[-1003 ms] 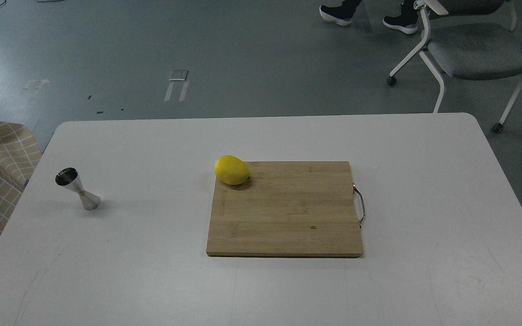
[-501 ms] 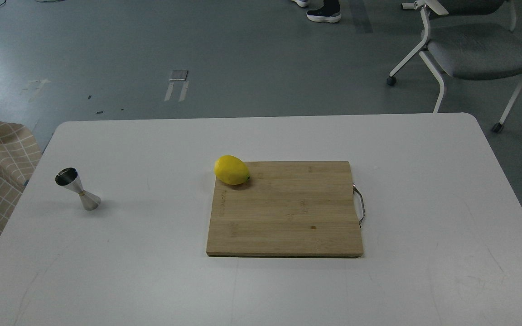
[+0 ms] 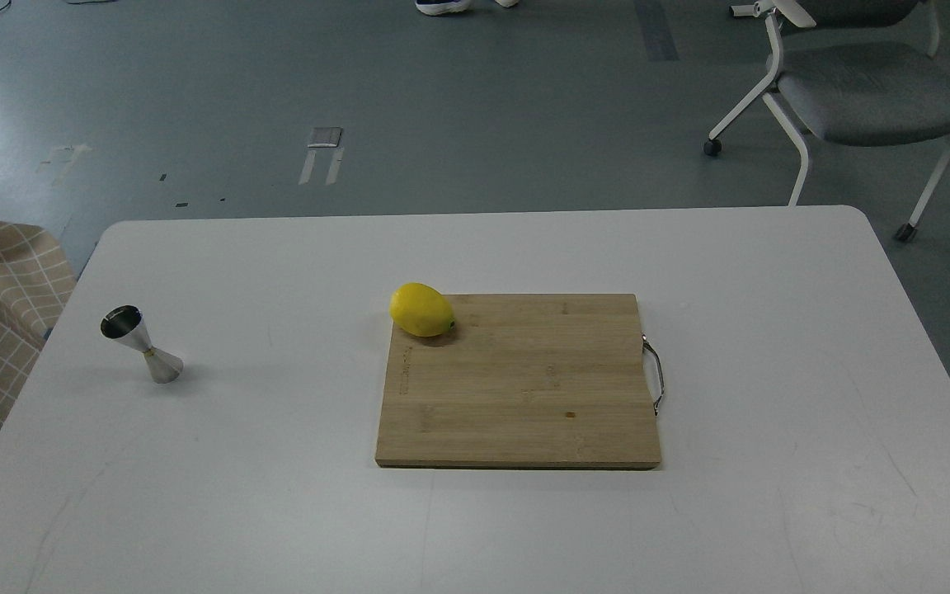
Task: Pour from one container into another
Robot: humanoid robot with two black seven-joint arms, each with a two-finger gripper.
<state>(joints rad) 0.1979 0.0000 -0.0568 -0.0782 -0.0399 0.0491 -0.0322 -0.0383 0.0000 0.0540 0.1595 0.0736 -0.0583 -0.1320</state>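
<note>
Light, slick steel jigger (image 3: 142, 355) far left, best pinched at the waist; no glass, grippers out of sight.

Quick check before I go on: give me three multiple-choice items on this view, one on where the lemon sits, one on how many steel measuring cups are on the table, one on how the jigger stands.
1. Where is the lemon?
A. on the far left corner of the cutting board
B. beside the jigger
C. by the board's metal handle

2. How many steel jiggers are on the white table?
A. none
B. one
C. two

3. How does the jigger stand?
A. lying on its side
B. upside down in a glass
C. upright, one cone's mouth open upward

Answers: 1 A, the lemon rests at the board's far left corner. 2 B, a single jigger stands near the table's left edge. 3 C, it rests on one cone and its dark open mouth faces up.

No glass tumbler and neither arm is in view.
</note>
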